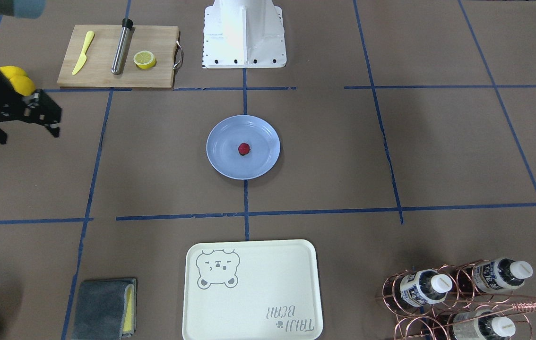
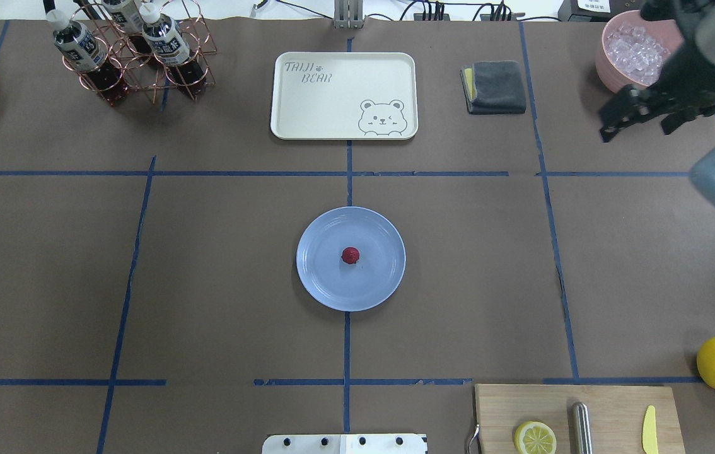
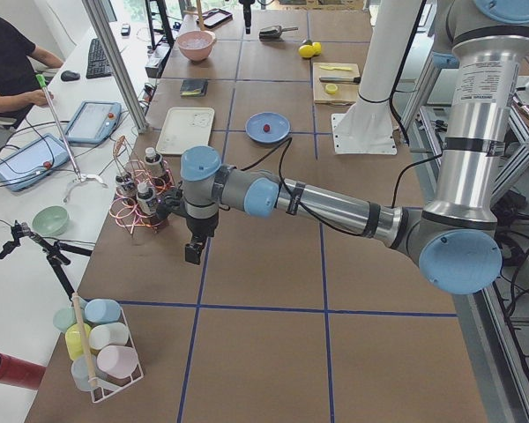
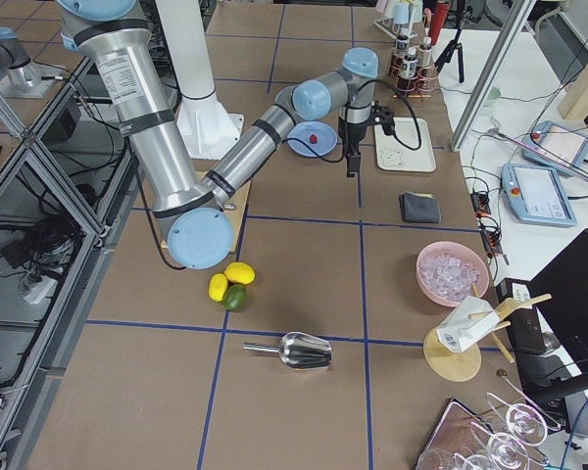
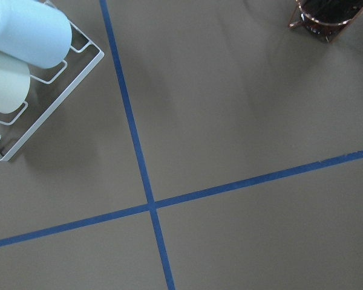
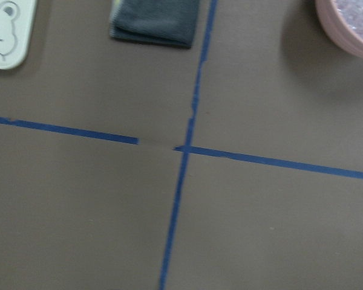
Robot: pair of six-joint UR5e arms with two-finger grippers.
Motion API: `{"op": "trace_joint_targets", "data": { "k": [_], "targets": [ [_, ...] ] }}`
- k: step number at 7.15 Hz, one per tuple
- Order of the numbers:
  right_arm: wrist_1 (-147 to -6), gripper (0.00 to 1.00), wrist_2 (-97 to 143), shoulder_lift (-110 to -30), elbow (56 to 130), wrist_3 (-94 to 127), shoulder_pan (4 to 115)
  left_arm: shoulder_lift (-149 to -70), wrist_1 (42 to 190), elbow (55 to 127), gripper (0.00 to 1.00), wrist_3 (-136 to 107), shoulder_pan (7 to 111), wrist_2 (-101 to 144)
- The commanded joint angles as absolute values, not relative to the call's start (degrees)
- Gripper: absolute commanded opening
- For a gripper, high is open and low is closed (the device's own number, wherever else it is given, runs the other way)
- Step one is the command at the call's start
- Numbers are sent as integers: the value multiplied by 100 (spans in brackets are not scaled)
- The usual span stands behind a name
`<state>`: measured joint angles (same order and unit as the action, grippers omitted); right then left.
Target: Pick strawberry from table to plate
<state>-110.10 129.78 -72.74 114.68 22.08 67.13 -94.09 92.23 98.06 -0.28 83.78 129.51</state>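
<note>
Bear tray (image 1: 249, 293) nearest lens. Strawberry (image 1: 244, 149) sits mid plate (image 1: 217, 160) on desk (image 1: 154, 165), so placing looks done. Right claw (image 1: 29, 134) hangs spread, empty, well apart from plate. Left claw (image 3: 194, 251): wide open.

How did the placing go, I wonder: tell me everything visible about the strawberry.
The strawberry is a tiny, rounded, dark red berry; its green end is too small to make out. It lies near the middle of the pale blue plate, touching only the plate. Nothing holds it.
</note>
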Motion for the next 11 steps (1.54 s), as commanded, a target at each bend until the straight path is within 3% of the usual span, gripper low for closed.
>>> {"op": "trace_joint_targets", "data": {
  "k": [1, 5, 9, 11],
  "targets": [
    [-11004, 100, 13438, -8345, 10980, -217, 7888, -9107, 9150, 9615, 100, 603, 8700, 13157],
    [-10995, 100, 13517, -8982, 10091, -2028, 8963, -8833, 9167, 9186, 100, 1027, 8982, 13455],
    [-9101, 100, 13825, -9273, 8854, -1996, 9149, -8746, 9202, 9184, 100, 1028, 8991, 13465],
    [-8416, 100, 13816, -9220, 8816, -1175, 9141, -8736, 9202, 9219, 100, 1028, 8982, 13456]
  ]
}}
